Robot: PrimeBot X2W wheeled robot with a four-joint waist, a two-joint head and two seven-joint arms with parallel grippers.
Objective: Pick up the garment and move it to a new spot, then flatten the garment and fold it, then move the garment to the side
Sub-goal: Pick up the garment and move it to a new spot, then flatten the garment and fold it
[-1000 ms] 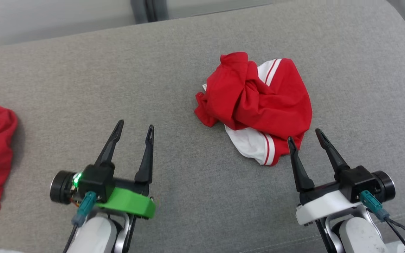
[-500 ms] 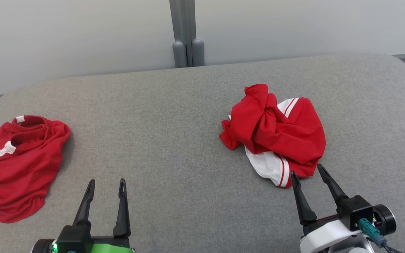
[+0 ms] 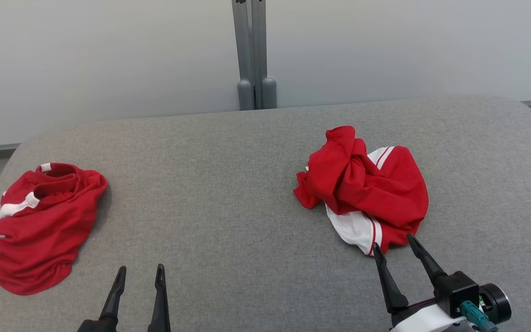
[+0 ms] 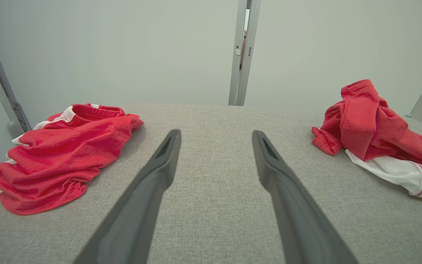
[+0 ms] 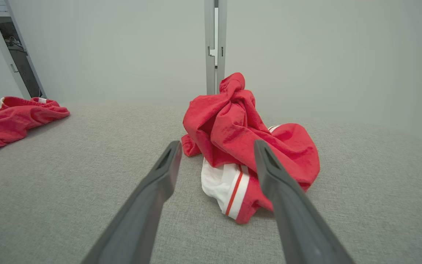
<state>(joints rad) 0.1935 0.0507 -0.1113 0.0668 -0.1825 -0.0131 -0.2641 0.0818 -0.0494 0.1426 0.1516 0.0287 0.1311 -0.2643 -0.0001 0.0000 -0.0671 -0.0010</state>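
Observation:
The garment (image 3: 367, 193) is a crumpled red heap with white, red-striped panels, lying on the right part of the grey padded table (image 3: 228, 193). My right gripper (image 3: 393, 242) stands open just in front of its near hem, fingertips close to the cloth and holding nothing. In the right wrist view the garment (image 5: 233, 124) sits straight ahead between the open fingers (image 5: 159, 176). My left gripper (image 3: 140, 269) is open and empty near the table's front edge, well left of the garment (image 4: 376, 135). In the left wrist view that gripper (image 4: 216, 132) points over bare grey cloth.
A second red garment with white trim (image 3: 39, 226) lies bunched at the table's left end. Behind the table's far edge stands a pale wall with a grey post (image 3: 254, 55). The table's corners are rounded.
The head camera has tilted up, bringing the wall and the left garment fully into view. Both grippers stay open; the garment lies as before.

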